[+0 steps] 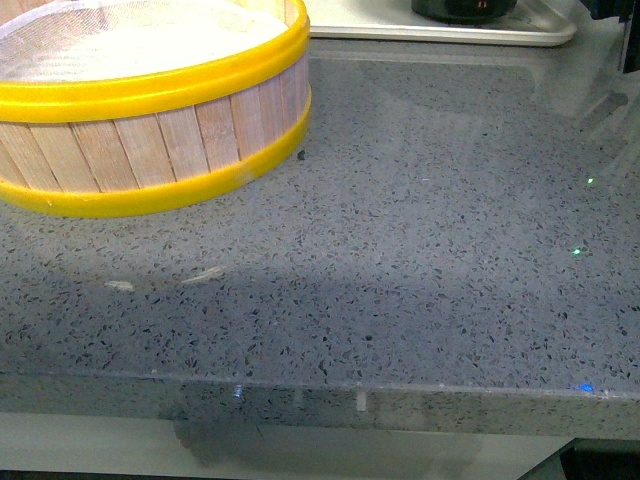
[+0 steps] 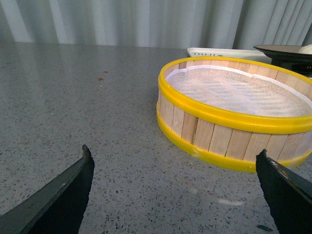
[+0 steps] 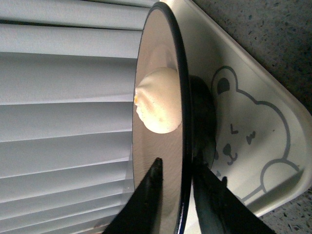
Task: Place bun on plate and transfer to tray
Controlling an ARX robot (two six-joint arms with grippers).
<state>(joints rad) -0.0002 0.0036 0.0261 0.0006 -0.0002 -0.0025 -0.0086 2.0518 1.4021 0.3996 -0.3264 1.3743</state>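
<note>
In the right wrist view my right gripper (image 3: 175,163) is shut on the black rim of the plate (image 3: 156,48), one finger on its grey-brown top and one under it. The off-white bun (image 3: 158,100) sits on the plate just beyond the fingers. The plate's black pedestal is at the cream tray (image 3: 273,122) with the bear drawing; I cannot tell whether they touch. The front view shows the tray (image 1: 400,28) and the plate's base (image 1: 465,10) at the far edge. My left gripper (image 2: 174,156) is open and empty above the counter. The left wrist view shows the plate (image 2: 285,51) and bun (image 2: 307,48) behind the steamer.
A yellow-rimmed wooden steamer basket (image 1: 150,110) lined with white mesh stands at the counter's far left, also in the left wrist view (image 2: 234,126). The grey speckled counter (image 1: 400,250) has its front edge close to me. White blinds stand behind the tray.
</note>
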